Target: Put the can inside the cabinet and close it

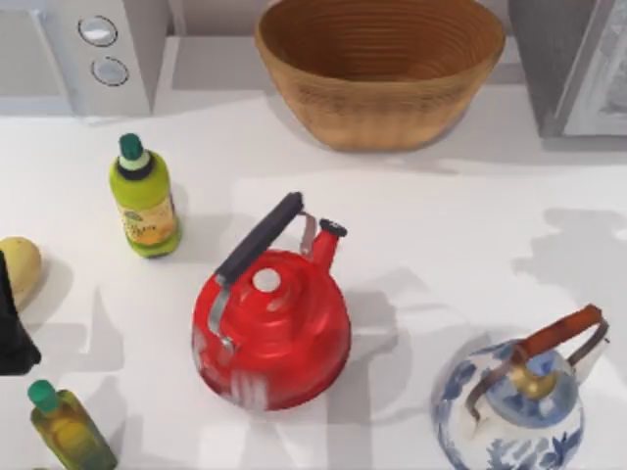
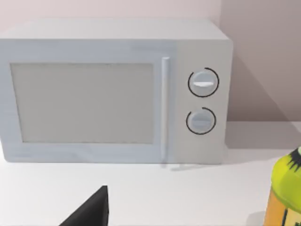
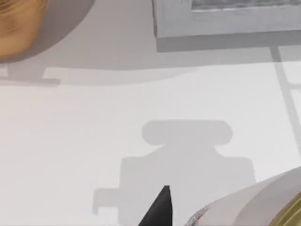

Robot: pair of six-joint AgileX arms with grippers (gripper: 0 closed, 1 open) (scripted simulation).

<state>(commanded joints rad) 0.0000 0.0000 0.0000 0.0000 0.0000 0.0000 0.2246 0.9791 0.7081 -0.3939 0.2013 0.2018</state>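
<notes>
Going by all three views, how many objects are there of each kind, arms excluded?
Green-capped yellow-green bottles: 2
Kettles, one glossy red, one blue-and-white: 2
Woven brown basket: 1
White two-knob microwave: 1
Grey cabinet: 1
White gold-topped can: 1
Pale yellow rounded item: 1
Total: 9

The cabinet (image 1: 573, 64), grey with a pale framed door panel, sits at the top view's upper right. The can (image 3: 263, 207), white with a gold top, appears partly in the right wrist view.
</notes>
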